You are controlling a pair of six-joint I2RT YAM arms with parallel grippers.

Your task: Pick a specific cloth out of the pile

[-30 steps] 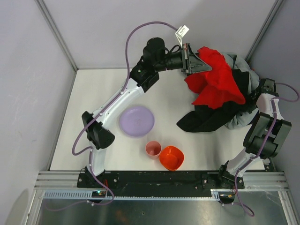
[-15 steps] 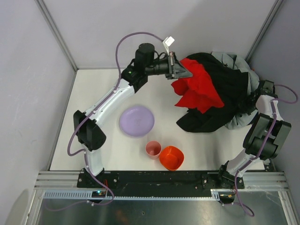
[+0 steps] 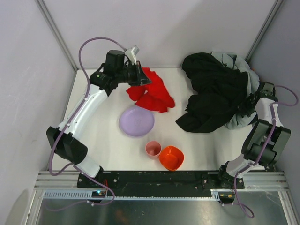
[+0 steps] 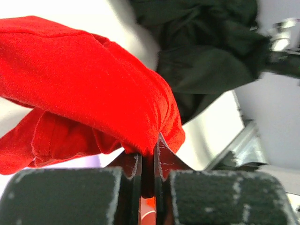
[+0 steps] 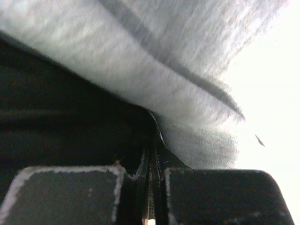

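The red cloth [image 3: 152, 96] hangs from my left gripper [image 3: 142, 80] at the back of the table, left of centre, its lower folds near the table just behind the purple plate. In the left wrist view the jaws [image 4: 147, 151] are shut on a fold of the cloth [image 4: 84, 79]. The pile [image 3: 215, 91], mostly black with light grey, lies at the back right and shows in the left wrist view [image 4: 206, 61]. My right gripper [image 3: 249, 101] sits at the pile's right edge. Its jaws [image 5: 152, 140] are shut, tips pushed in between grey fabric [image 5: 187, 70] and black fabric [image 5: 56, 108].
A purple plate [image 3: 136, 120] lies mid-table. A pink cup [image 3: 153, 149] and an orange bowl [image 3: 171, 157] stand side by side near the front. Grey walls close in the back and both sides. The frame rail runs along the front edge.
My left gripper has carried the red cloth left, off the pile and lower, to the back-left of the table. The pile has settled. The right arm has hardly moved.
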